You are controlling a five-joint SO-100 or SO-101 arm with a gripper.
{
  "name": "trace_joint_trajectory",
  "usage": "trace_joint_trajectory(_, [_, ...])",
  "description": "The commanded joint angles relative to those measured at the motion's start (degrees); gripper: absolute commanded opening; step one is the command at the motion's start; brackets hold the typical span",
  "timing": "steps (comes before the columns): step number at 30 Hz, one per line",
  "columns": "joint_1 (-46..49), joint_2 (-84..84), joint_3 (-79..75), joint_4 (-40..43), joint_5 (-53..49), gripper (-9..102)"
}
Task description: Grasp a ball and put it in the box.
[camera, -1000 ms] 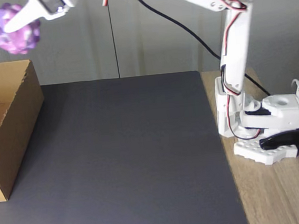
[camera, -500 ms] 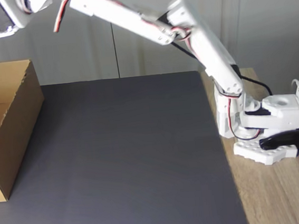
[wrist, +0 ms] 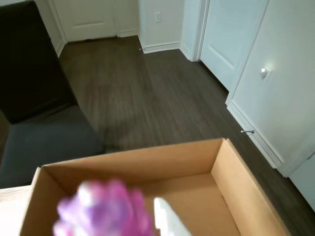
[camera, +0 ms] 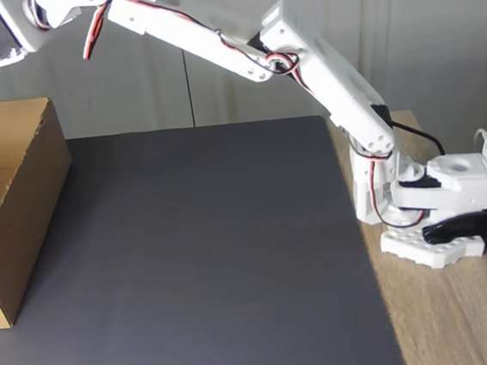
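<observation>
One white finger [wrist: 167, 221] shows beside the ball [wrist: 106, 211] in my wrist view; whether the fingers are pinching it or spread, I cannot tell. The ball is blurred, just below them over the open box [wrist: 236, 182], so it may be falling. I judge it light, bumpy and easy to hold around its middle. Below it, the box floor looks bare.
</observation>
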Motion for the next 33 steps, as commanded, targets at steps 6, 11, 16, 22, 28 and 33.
trace_joint_trajectory(6, [0.8, 0.5, -2.6, -0.4, -0.2, 43])
trace_joint_trajectory(11, [0.6, 1.4, -2.6, 1.0, 0.1, 36])
trace_joint_trajectory(16, [0.5, 3.0, -2.6, 4.0, 0.8, 23])
trace_joint_trajectory(22, [0.5, 4.6, -2.6, 11.6, 3.6, 15])
trace_joint_trajectory(28, [0.1, 6.0, -2.6, 19.2, 6.9, 5])
trace_joint_trajectory(33, [-0.4, 6.9, -2.6, 23.3, 9.2, 0])
